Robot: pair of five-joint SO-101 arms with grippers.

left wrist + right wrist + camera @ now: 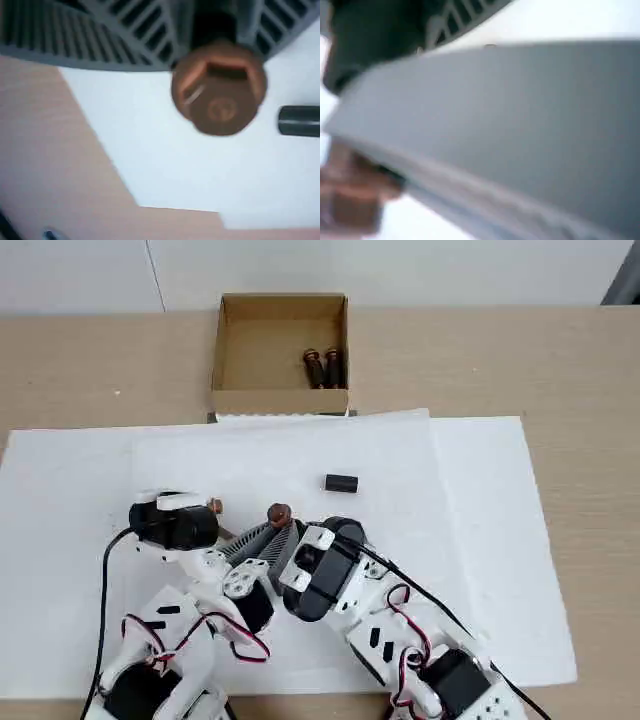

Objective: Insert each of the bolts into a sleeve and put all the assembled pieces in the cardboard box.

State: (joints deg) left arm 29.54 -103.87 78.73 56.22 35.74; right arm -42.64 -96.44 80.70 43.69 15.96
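Toward the counter's (580,360) near edge, the left arm's fingers (125,35) grip a copper-headed bolt (218,90) just behind its head. The right arm's fingers (520,125) sit close beside it; I cannot tell if they are open or closed. A loose black sleeve (341,483) lies on white paper (480,500) mid-counter. Two assembled pieces (323,367) rest in the cardboard box (232,345) at the far edge.

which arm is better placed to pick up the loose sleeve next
right, probably: the sleeve lies on the right arm's side, nearer it than the left arm, though both meet at the bolt
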